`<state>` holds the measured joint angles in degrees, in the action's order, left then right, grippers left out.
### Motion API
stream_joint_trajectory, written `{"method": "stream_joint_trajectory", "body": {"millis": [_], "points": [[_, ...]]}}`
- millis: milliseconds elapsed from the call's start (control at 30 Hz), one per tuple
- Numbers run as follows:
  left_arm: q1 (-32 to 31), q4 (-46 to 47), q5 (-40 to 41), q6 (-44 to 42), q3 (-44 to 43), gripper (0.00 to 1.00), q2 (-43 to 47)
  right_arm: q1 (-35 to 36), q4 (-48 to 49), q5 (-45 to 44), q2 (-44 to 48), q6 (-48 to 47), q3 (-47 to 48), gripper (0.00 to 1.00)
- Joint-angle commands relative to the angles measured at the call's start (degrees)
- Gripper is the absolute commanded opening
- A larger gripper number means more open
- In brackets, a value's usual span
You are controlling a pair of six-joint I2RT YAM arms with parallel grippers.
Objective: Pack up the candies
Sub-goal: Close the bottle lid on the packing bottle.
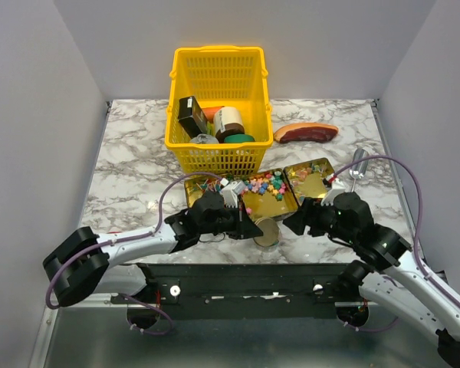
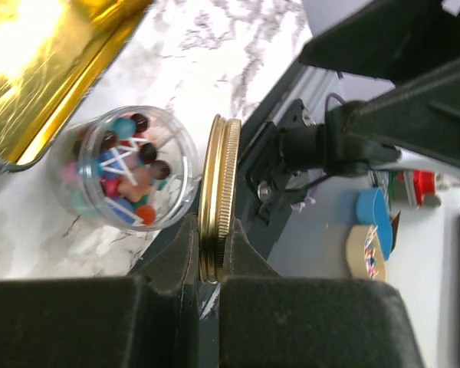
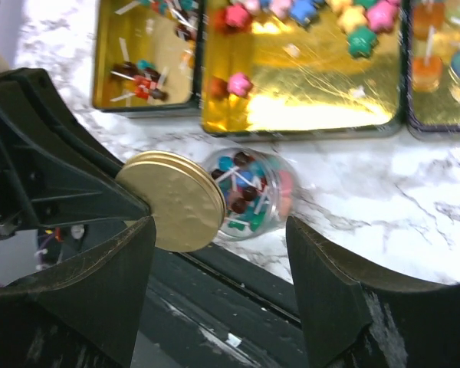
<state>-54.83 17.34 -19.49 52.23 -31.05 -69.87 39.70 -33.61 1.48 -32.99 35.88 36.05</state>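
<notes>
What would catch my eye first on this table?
The bright yellow basket of groceries at the back centre stands out first. In front lie gold trays strewn with colourful candies. Nearest the arms, the left gripper pinches a gold lid beside a clear jar of lollipops.

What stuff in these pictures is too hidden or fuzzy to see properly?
- Top view: the basket wall hides whatever lies low inside; the packages' labels are too small.
- Left wrist view: gold tray cut off by the edge, washed out by glare.
- Right wrist view: lid covers part of the jar.
</notes>
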Motion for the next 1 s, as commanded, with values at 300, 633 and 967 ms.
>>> {"method": "stream_joint_trajectory", "body": {"millis": [300,633,967], "points": [[0.1,6.5,6.7,11.3,2.5,0.06,-6.9,0.3,3.0,-2.7,-1.7,4.1,-8.1,0.74],[-0.1,-0.3,6.4,8.2,0.2,0.29,-9.0,0.3,7.1,-2.2,-6.0,4.5,-10.0,0.72],[-1.5,-5.6,9.0,4.6,-1.6,0.43,-9.1,0.3,9.8,-1.8,-10.1,4.4,-10.6,0.7]]}}
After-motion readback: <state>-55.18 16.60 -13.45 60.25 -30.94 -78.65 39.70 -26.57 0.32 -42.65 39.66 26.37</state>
